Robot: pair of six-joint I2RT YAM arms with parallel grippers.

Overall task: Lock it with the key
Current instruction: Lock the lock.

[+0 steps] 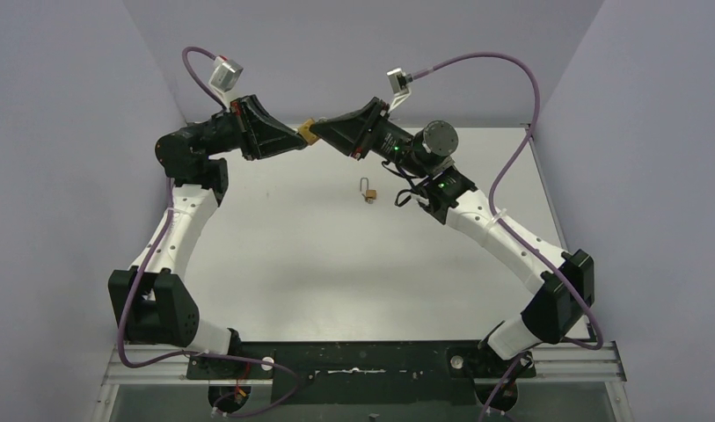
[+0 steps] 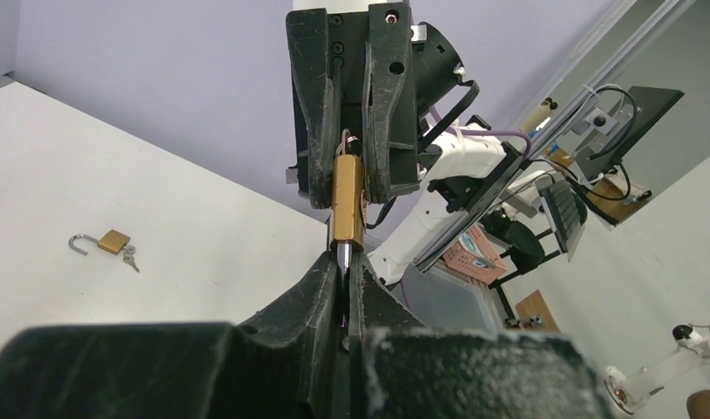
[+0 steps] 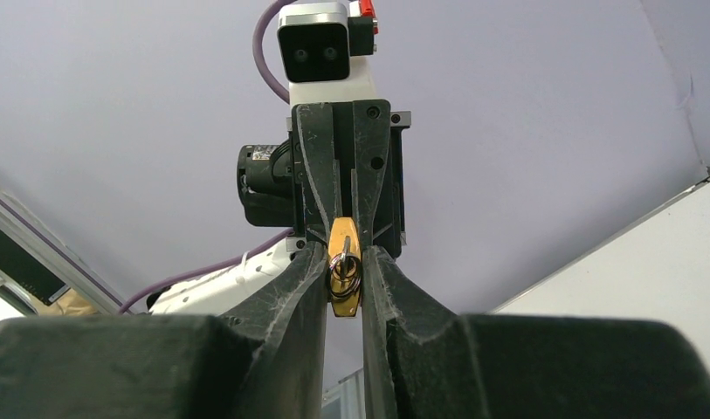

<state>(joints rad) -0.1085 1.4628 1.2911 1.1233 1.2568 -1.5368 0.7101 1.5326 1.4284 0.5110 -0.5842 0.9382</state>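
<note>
Up over the far end of the table [image 1: 274, 237], the right gripper [image 3: 343, 266] clamps a brass padlock [image 2: 348, 196] by its body; the left gripper [image 2: 344, 271] pinches its silver end. A second padlock [image 1: 368, 190] lies open on the table.

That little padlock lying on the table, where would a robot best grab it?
Probably by the brass body, coming from straight above and closing across its side edges. It lies flat, and the body is its one solid block; the open shackle is thin, and the key sticks out of the keyhole.
</note>
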